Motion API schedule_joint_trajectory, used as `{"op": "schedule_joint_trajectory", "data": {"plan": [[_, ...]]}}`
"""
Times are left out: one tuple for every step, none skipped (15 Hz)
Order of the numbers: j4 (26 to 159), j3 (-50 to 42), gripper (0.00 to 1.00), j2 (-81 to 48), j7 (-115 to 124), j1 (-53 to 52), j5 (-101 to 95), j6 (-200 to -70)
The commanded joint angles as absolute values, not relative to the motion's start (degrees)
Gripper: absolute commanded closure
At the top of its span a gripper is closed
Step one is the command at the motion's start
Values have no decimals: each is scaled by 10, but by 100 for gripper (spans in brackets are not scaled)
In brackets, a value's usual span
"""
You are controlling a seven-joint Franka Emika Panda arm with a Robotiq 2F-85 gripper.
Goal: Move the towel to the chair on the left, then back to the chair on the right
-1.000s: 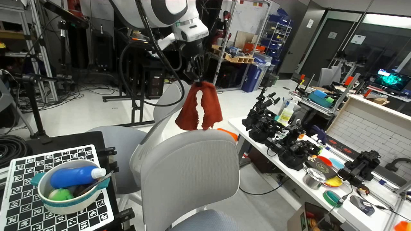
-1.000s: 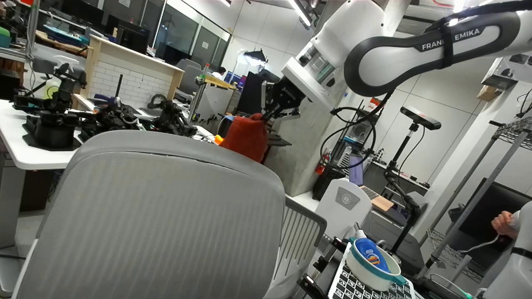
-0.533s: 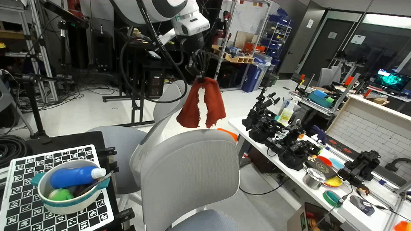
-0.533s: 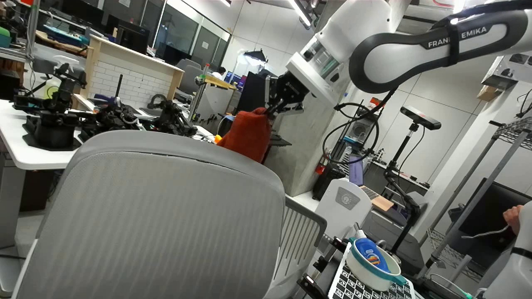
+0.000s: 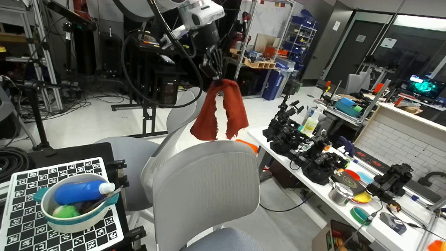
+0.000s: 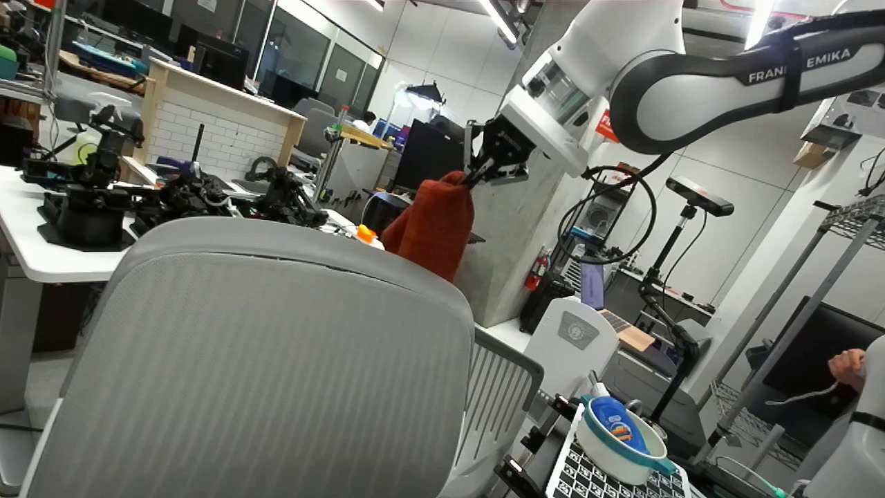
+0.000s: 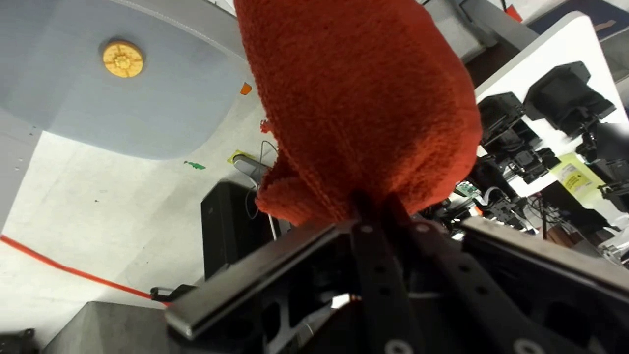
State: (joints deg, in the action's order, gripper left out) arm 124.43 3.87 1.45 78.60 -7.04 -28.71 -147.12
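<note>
The orange-red towel (image 5: pixel 237 108) hangs from my gripper (image 5: pixel 218 81), its two flaps parted below the grip. In the wrist view the fingertips (image 7: pixel 400 211) pinch a gathered part of the towel (image 7: pixel 354 83). A grey chair (image 5: pixel 209 181) stands close to the camera, and the lower hem is just above its back's top edge in that view; whether they touch I cannot tell. In an exterior view this chair's back (image 6: pixel 276 360) hides the bottom of the towel (image 6: pixel 439 225). A second grey chair (image 5: pixel 162 153) is beside it; its slatted back (image 6: pixel 501 394) also shows.
A white table (image 5: pixel 259 134) carries several black robot arms. A pot (image 5: pixel 76 223) with a blue bottle sits on a checkered board (image 5: pixel 21 195). A cable loop (image 6: pixel 563 228) hangs from the arm. Under the towel lies a grey seat (image 7: pixel 162 98) with a yellow disc (image 7: pixel 123 59).
My gripper has risen a little, carrying the towel with it. In an exterior view, arm and towel have shifted to the right. The chairs have stayed put.
</note>
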Motion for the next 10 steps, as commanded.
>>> {"op": "schedule_joint_trajectory", "data": {"plan": [[1257,46,98,24,806,-58,-313,-1466],[1258,46,98,22,807,-57,-314,-1467],[1257,47,98,21,808,-57,-315,-1467],[1255,48,98,18,808,-57,-316,-1467],[1253,49,98,16,807,-57,-314,-1468],[1250,50,98,14,810,-58,-316,-1467],[1248,50,98,13,811,-58,-317,-1466],[1247,51,98,13,810,-58,-316,-1465],[1247,50,98,14,812,-57,-320,-1463],[1247,50,98,15,814,-56,-321,-1462]]}}
